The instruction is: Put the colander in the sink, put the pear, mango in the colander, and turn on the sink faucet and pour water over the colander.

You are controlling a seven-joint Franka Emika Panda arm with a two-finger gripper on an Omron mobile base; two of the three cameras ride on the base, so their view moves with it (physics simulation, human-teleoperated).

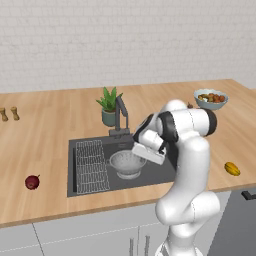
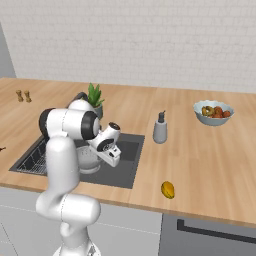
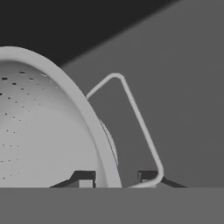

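- Colander (image 1: 127, 164) sits in the sink (image 1: 75, 150), right of the wire rack (image 1: 91, 166); step one looks nearly done.
- Your gripper (image 3: 116, 178) is narrowly parted astride the colander rim by its handle; whether it clamps, cannot tell.
- Next: let go, lift clear, fetch the pear (image 1: 32, 182) near the counter's front-left edge; mango (image 1: 231, 169) front-right.

The colander (image 1: 127, 163) is matt perforated silver metal inside the dark matt sink (image 1: 150, 175), which the smooth light-wood counter (image 1: 50, 140) surrounds.
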